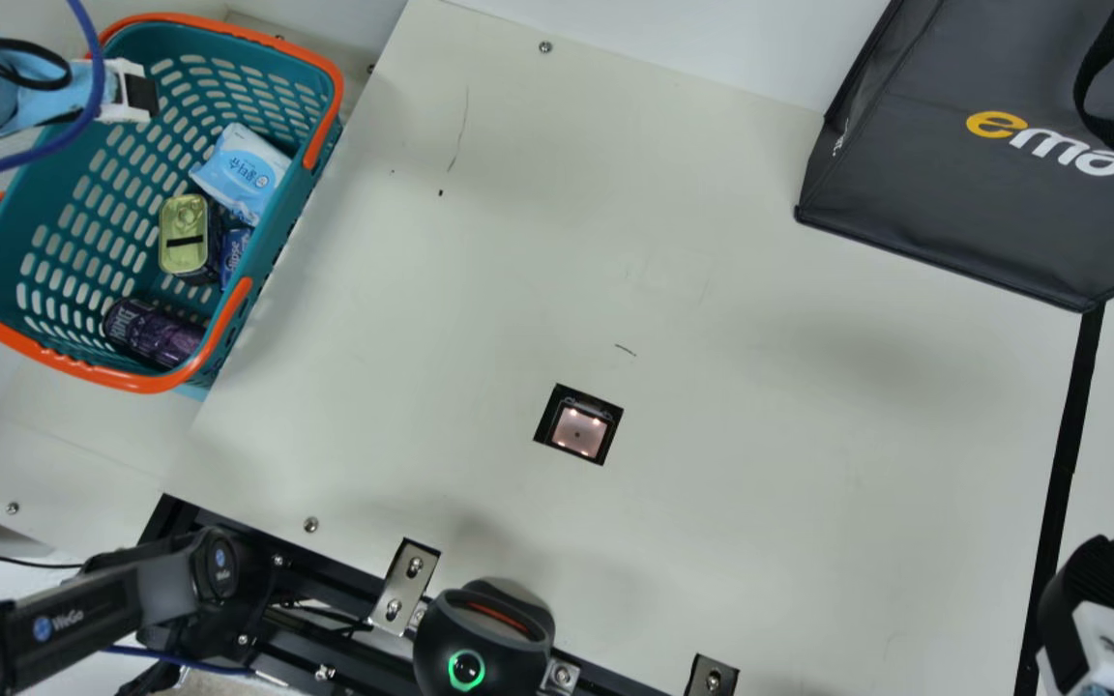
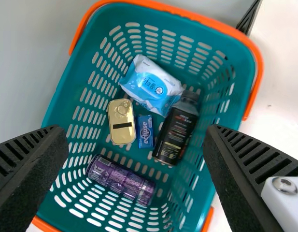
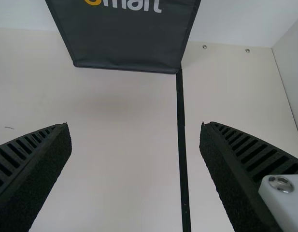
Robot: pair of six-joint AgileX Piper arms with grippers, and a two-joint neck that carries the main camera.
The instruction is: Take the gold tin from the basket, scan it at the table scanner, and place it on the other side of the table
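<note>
**Gold tin awaits its pick**

The gold tin point(image 1: 184, 227) lies in the basket point(image 1: 139, 384), at the bench's point(image 1: 731, 367) ten o'clock in the main view. The left hand point(image 2: 135, 129), spread wide above, should descend and grip it; a wipes pack point(image 1: 246, 170) at one o'clock and small blue box point(image 1: 234, 255) at four may obstruct. The right hand's point(image 3: 134, 124) fingers are apart.
</note>
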